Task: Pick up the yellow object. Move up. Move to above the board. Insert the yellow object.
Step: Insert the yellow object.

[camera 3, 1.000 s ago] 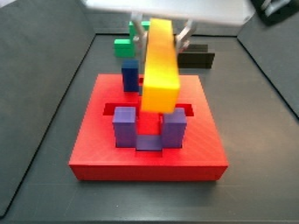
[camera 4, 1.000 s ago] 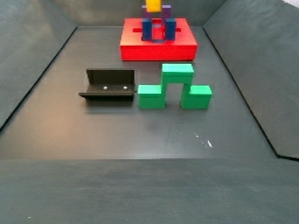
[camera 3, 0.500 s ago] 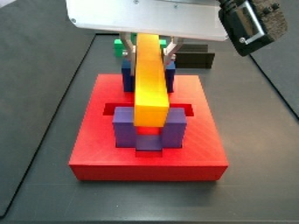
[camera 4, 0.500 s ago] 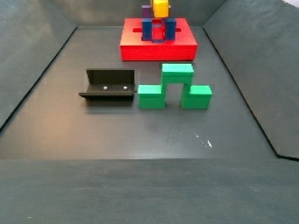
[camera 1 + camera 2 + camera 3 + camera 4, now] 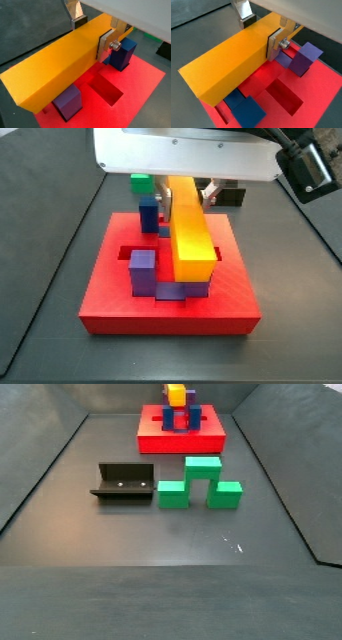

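My gripper [image 5: 181, 190] is shut on the yellow object [image 5: 191, 228], a long yellow bar, and holds it over the board [image 5: 107, 306], the red slab. The bar's low end hangs at the purple posts [image 5: 142, 273]. A blue post [image 5: 148, 213] stands behind it. In both wrist views the silver fingers [image 5: 105, 46] [image 5: 274, 44] clamp the bar's sides [image 5: 60, 67] [image 5: 234, 60] above a square recess [image 5: 107, 91] in the board [image 5: 321, 97]. The gripper [image 5: 91, 31] [image 5: 260, 29] sits near the bar's middle. The far side view shows the bar [image 5: 175, 394] over the board [image 5: 183, 442].
A green stepped block [image 5: 201, 482] and the dark fixture [image 5: 123, 482] stand on the grey floor away from the board. Both show behind the board in a side view, the green block [image 5: 140, 178] and the fixture [image 5: 230, 196]. Sloped grey walls [image 5: 47, 474] ring the floor.
The gripper has come down with the bar. The bar's low end has dropped closer to the purple posts and shifted a little sideways.
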